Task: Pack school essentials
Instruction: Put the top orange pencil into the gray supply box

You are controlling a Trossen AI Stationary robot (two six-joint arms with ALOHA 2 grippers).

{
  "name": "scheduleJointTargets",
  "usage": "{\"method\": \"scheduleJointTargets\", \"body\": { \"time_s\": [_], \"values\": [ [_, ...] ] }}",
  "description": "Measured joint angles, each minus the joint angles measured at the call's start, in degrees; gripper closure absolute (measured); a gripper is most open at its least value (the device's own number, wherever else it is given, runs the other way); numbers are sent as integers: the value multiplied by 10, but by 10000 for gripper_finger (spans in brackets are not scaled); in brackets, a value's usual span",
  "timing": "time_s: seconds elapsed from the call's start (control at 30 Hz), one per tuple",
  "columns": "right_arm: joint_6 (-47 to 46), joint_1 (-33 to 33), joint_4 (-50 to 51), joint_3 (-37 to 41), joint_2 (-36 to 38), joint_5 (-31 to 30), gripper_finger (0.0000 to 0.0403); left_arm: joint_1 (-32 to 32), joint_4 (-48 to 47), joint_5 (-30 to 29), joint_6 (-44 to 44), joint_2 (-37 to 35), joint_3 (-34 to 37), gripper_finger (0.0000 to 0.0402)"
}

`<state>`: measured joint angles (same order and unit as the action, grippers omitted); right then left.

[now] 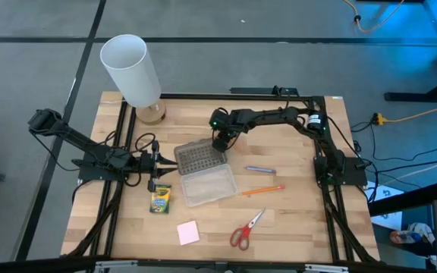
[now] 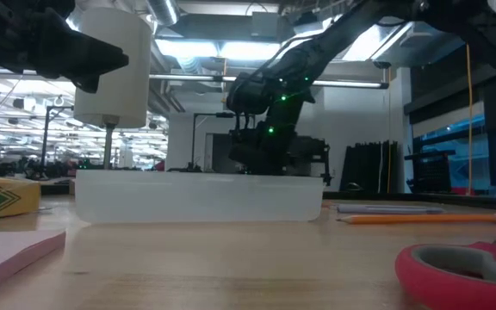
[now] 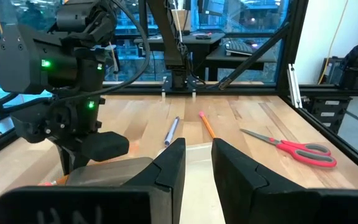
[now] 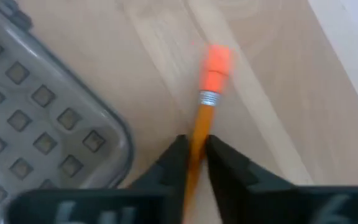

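Nearest lie one pink sticky-note pad (image 1: 188,232) and one pair of red-handled scissors (image 1: 243,231). Next come one crayon box (image 1: 160,199), one orange pencil (image 1: 262,190) and one blue pen (image 1: 259,169) around the clear case (image 1: 211,186). Farther, the right gripper (image 4: 196,146) is clamped on a second pencil (image 4: 207,93), likely light, stiff and slick, so best pinched mid-shaft. The left gripper (image 3: 199,155), left of the case, has its fingers slightly apart and empty.

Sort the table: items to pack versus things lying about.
To pack: loose orange pencil, held orange pencil in right end effector, blue pen, red-handled scissors, green-and-yellow crayon box, pale pink square sticky-note pad.
Lying about: clear plastic case with grey dotted lid, tall white cylinder.
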<state>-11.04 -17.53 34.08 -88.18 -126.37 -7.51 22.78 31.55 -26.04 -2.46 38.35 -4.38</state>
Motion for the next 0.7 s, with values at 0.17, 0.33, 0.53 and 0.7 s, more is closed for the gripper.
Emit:
{"method": "scheduleJointTargets", "body": {
  "time_s": [0.17, 0.33, 0.53, 0.7],
  "values": [
    [-5, -12, 8, 0, 0, 3, 386, 0, 0, 0, -3, 0, 0, 328],
    [11, -20, 21, -4, 15, -18, 386, 0, 0, 0, -4, 0, 0, 328],
    [12, -22, 91, -58, 43, -126, 391, 0, 0, 1, -5, 0, 0, 328],
    [26, 1, 122, -97, 57, -92, 391, 0, 0, 2, -5, 0, 0, 328]
  ]
}}
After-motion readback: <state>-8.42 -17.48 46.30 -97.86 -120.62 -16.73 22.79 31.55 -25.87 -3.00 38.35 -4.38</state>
